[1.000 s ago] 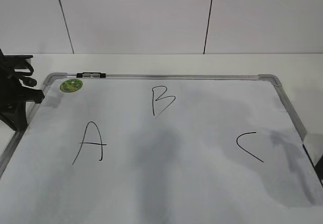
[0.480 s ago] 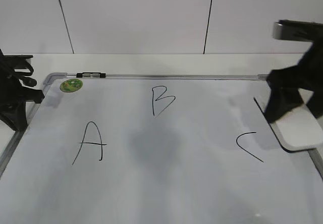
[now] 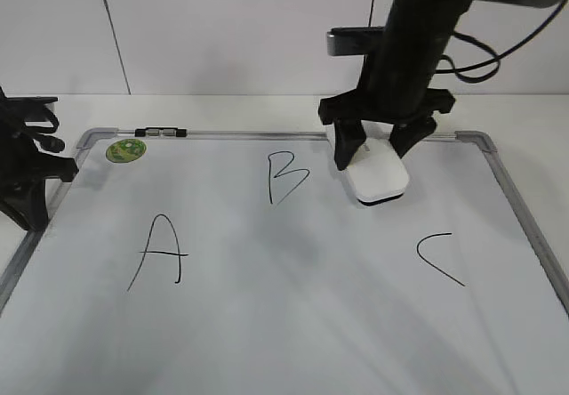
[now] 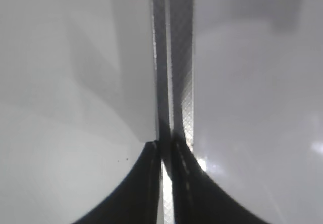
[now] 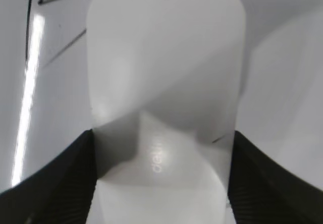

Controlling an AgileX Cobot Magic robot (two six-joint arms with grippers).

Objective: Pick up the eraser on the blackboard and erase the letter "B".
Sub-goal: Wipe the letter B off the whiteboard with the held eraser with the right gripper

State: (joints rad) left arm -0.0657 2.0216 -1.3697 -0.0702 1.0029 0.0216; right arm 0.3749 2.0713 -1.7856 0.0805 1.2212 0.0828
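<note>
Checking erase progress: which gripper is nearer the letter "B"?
Right. The right gripper, holding the eraser, sits just right of the letter "B"; the left gripper is parked at the blackboard's left edge.

The board [image 3: 293,315] is white with a silver-grey frame. On it, the B [image 3: 286,178] at upper centre, the A [image 3: 158,253] at lower left and the C [image 3: 438,258] at lower right are thin black lines. A round green sticker [image 3: 125,151] with pale markings sits at the upper left corner. The eraser [image 3: 379,174] is white with a dark underside; the right wrist view shows a faint grey mark on its top [image 5: 164,98]. The right gripper [image 3: 380,146] is black, with ribbed pads [image 5: 53,178]. The left gripper [image 4: 166,146] is black too.
</note>
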